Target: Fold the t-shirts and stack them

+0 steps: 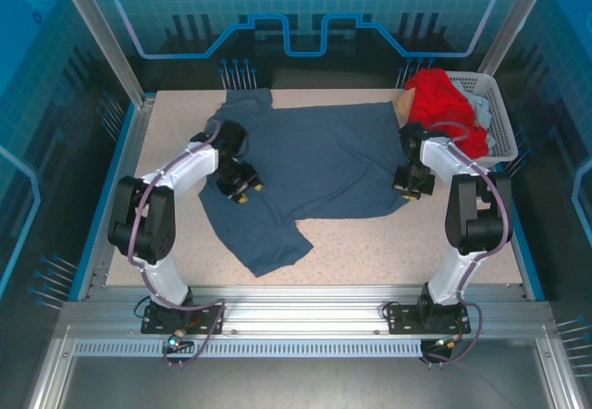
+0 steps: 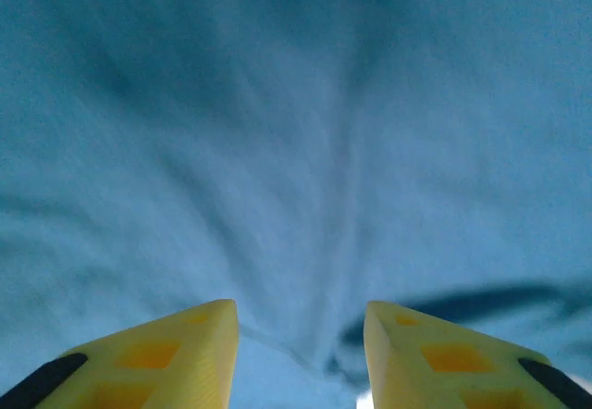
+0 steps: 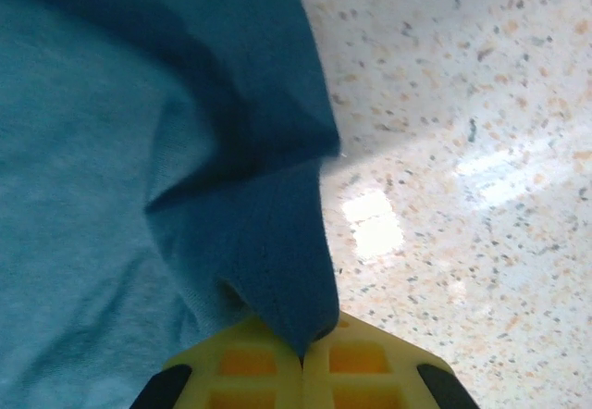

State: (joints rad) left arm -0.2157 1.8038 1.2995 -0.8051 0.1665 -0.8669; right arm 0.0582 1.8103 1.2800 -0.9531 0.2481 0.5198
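— So, where does the slate-blue t-shirt lie?

— Spread out and rumpled over the middle of the tabletop, from the far left across to the right side. One flap runs down toward the near edge on the left, and there are soft folds all over the cloth.

— And the left claw?

— From above, it sits over the left part of that shirt, pointing down at it. In the left wrist view its yellow fingers stand apart with a moderate gap. Blue cloth lies under them, and a low ridge of fabric runs down into the gap. I see nothing pinched between them.

— What about the right claw?

— It is at the shirt's right edge. In the right wrist view its two fingers are pressed together, and a fold of the blue hem goes in between their tips, so that claw is closed on the slate-blue t-shirt. The cloth gathers to a point at the tips, and the speckled tabletop is bare just to the right of it.

— Where is the red t-shirt?

— Bunched in a heap in the white basket at the far right corner of the tabletop, spilling over the basket's left rim. Some pale cloth lies beside it in the basket. It is well apart from the left claw and near the right arm.

— Do the two shirts touch?

— I cannot tell. The blue shirt's far right corner comes close to the basket, but the spot is too small to read.
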